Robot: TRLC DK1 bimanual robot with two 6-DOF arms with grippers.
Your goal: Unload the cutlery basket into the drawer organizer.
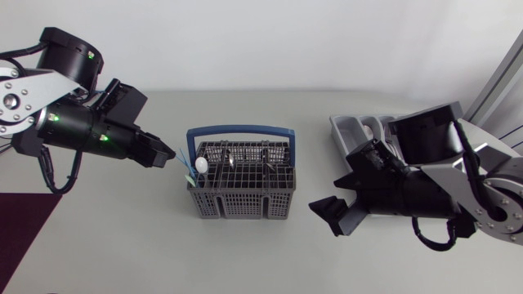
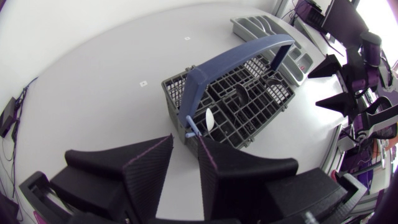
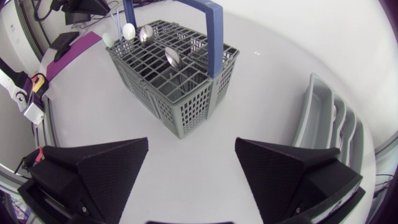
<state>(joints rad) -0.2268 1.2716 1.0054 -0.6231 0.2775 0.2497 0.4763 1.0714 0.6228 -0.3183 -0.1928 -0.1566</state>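
Observation:
The grey cutlery basket (image 1: 241, 192) with its blue handle (image 1: 242, 129) stands mid-table, holding metal spoons (image 3: 173, 56), a white spoon (image 1: 201, 165) and a thin blue utensil (image 2: 191, 127) at its left end. My left gripper (image 1: 170, 158) sits at that end, its fingers (image 2: 149, 167) narrowed with a gap showing, the blue utensil just off their tips. My right gripper (image 1: 331, 214) hovers right of the basket, open wide and empty. The grey drawer organizer (image 1: 350, 129) lies at the back right, partly hidden by my right arm.
A dark purple mat (image 1: 23, 233) covers the table's front left corner. In the left wrist view the organizer (image 2: 264, 26) shows beyond the basket (image 2: 230, 93); in the right wrist view the organizer (image 3: 329, 124) lies beside the basket (image 3: 174, 74).

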